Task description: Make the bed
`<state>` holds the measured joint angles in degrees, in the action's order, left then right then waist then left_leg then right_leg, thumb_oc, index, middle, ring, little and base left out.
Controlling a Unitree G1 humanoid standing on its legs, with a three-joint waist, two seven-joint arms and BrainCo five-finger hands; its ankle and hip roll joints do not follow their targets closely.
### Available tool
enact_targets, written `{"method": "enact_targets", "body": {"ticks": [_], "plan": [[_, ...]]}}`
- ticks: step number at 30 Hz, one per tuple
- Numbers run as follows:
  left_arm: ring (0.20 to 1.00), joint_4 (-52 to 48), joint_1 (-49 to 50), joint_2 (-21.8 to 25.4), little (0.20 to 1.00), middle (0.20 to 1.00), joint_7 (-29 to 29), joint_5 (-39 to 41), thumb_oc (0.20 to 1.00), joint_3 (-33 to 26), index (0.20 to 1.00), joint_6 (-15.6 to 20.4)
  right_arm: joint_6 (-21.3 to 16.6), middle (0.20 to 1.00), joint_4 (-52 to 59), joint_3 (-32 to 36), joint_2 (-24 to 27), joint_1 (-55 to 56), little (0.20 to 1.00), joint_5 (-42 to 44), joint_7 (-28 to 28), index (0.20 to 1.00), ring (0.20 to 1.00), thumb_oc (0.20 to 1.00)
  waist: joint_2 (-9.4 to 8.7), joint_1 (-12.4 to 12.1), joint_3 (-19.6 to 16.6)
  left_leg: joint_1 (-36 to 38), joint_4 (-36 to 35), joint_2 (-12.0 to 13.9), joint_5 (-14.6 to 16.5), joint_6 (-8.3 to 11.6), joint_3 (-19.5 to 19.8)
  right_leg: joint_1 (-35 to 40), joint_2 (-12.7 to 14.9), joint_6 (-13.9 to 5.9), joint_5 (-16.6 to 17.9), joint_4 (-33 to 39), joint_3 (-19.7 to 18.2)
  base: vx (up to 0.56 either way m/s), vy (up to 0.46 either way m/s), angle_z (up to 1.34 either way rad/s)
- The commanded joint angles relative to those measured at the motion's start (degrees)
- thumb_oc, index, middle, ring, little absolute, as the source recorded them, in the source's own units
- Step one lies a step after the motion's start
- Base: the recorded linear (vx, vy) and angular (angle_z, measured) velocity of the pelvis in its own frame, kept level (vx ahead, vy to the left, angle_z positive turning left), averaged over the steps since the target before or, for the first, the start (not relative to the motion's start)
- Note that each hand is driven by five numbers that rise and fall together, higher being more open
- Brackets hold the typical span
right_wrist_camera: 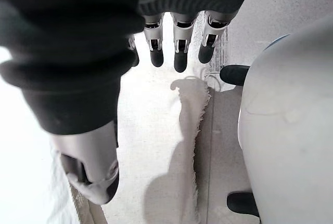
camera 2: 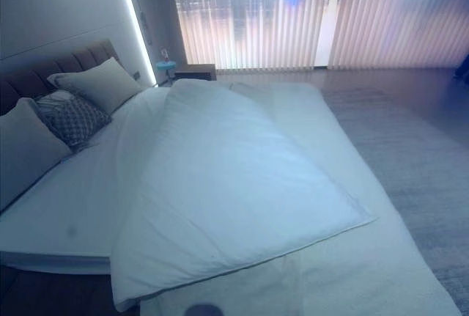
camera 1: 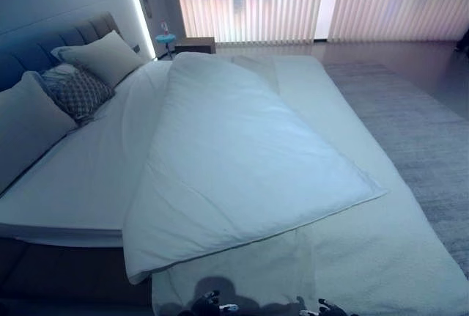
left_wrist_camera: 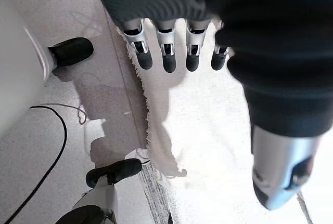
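Across the bed (camera 1: 66,184) the white duvet (camera 1: 234,155) lies skewed and folded over, pillows (camera 1: 102,56) at the headboard — bed not yet made. Left hand (left_wrist_camera: 166,52) and right hand (right_wrist_camera: 177,47) hang low at the near side edge, fingers relaxed, holding nothing, above a fringed cover (left_wrist_camera: 197,146). Step looks like approach; next — reach and grasp the duvet's near edge, pull it square.

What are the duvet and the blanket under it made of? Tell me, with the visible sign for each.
Duvet: probably smooth white cotton over soft filling; it looks puffy with a stitched edge.
Blanket: apparently a nubbly woven or fleecy fabric; matte, with a frayed, fringed edge in the left wrist view.
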<state>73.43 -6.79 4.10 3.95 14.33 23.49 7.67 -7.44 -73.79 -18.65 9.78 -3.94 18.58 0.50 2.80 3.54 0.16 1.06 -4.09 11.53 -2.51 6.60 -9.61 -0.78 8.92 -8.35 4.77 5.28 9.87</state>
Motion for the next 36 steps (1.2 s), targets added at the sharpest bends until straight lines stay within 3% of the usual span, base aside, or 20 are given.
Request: {"method": "enact_targets", "body": {"ticks": [1,4,10,12,14,15,21,30,36], "plan": [[1.0,3.2,-4.7,-0.9,1.0,1.0,-0.6,-1.1,1.0,-1.0,1.0,1.2,-0.2,1.0,-3.5,-0.3,-2.9,-3.7,1.0,0.0,0.0,1.0,1.0,1.0,-3.2,0.1,2.2,-2.4,-0.9,-4.6,-0.4,-2.05,-2.3,-0.7,-1.6,0.36,-1.8,-0.3,0.3,0.0,0.0,0.0],[1.0,2.3,-6.1,-0.8,1.0,1.0,-2.0,1.7,1.0,-1.7,1.0,1.6,-0.5,1.0,-2.7,-0.3,-2.6,-4.0,1.0,1.0,0.2,1.0,1.0,1.0,-3.35,0.4,3.3,-3.2,-0.9,-4.6,-0.7,-1.99,-2.3,-1.4,-1.7,0.38,-1.5,-0.3,0.4,-0.03,-0.003,-0.01],[1.0,-4.2,-13.8,-1.3,1.0,1.0,-4.6,18.4,1.0,-3.4,1.0,2.9,-1.8,1.0,2.6,-2.2,-1.1,-7.7,1.0,5.8,1.2,1.0,1.0,1.0,-4.24,1.2,11.0,-7.5,-0.6,-4.6,-3.6,-2.25,-2.7,-7.1,-2.3,1.38,0.0,-2.5,-0.6,-0.17,-0.012,-0.05],[1.0,-6.0,-18.1,-1.4,1.0,1.0,-5.6,24.5,1.0,-3.9,1.0,3.1,-2.0,1.0,5.3,-3.6,-0.5,-10.2,1.0,7.6,1.6,1.0,1.0,1.0,-4.84,1.4,14.1,-12.3,3.2,-4.9,-3.2,-2.45,-1.9,-12.3,-2.4,1.65,-0.2,-6.6,-1.5,-0.26,0.0,-0.16],[1.0,-6.9,-20.2,-1.1,1.0,1.0,-5.9,26.6,1.0,-4.0,1.0,2.1,-1.7,1.0,7.1,-4.2,0.1,-10.7,1.0,8.3,1.6,1.0,1.0,1.0,-5.07,1.8,14.4,-15.9,5.3,-5.0,-3.2,-2.49,-2.0,-15.8,-2.3,1.58,-0.4,-9.0,-1.2,-0.16,0.004,-0.22],[1.0,-8.7,-23.1,-1.1,1.0,1.0,-7.0,30.1,1.0,-4.6,1.0,1.9,-1.7,1.0,9.9,-4.3,0.6,-11.4,1.0,9.7,2.1,1.0,1.0,1.0,-5.41,2.5,15.4,-19.9,9.8,-4.8,-2.4,-2.45,-2.1,-18.8,-1.9,1.54,-1.2,-11.7,-0.6,-0.1,0.0,-0.12],[1.0,-10.6,-29.6,-0.8,1.0,1.0,-9.6,36.7,1.0,-7.5,1.0,1.8,-2.5,1.0,15.7,-5.4,1.8,-13.0,1.0,11.6,3.0,1.0,1.0,1.0,-6.36,4.6,16.9,-29.9,19.8,-2.2,1.0,-2.27,-1.5,-27.8,-1.4,2.09,-3.5,-19.8,-0.4,-0.06,-0.005,0.06],[1.0,-14.2,-34.3,0.3,1.0,1.0,-10.9,43.2,1.0,-11.3,1.0,2.0,-2.4,1.0,23.3,-7.5,2.8,-13.5,1.0,11.4,3.7,1.0,1.0,1.0,-7.42,5.8,17.0,-40.4,31.8,0.3,5.2,-2.31,-0.5,-38.4,-1.5,2.68,-5.7,-29.7,-0.7,-0.04,0.023,0.0],[1.0,-13.8,-36.1,0.1,1.0,1.0,-10.9,47.5,1.0,-14.2,1.0,1.7,-2.4,1.0,25.2,-7.9,2.8,-12.6,1.0,10.8,4.1,1.0,1.0,1.0,-7.29,6.5,15.8,-43.5,33.2,0.6,6.3,-2.26,-0.2,-41.3,-1.3,2.74,-6.3,-31.1,-0.6,-0.01,0.013,-0.06]]}}
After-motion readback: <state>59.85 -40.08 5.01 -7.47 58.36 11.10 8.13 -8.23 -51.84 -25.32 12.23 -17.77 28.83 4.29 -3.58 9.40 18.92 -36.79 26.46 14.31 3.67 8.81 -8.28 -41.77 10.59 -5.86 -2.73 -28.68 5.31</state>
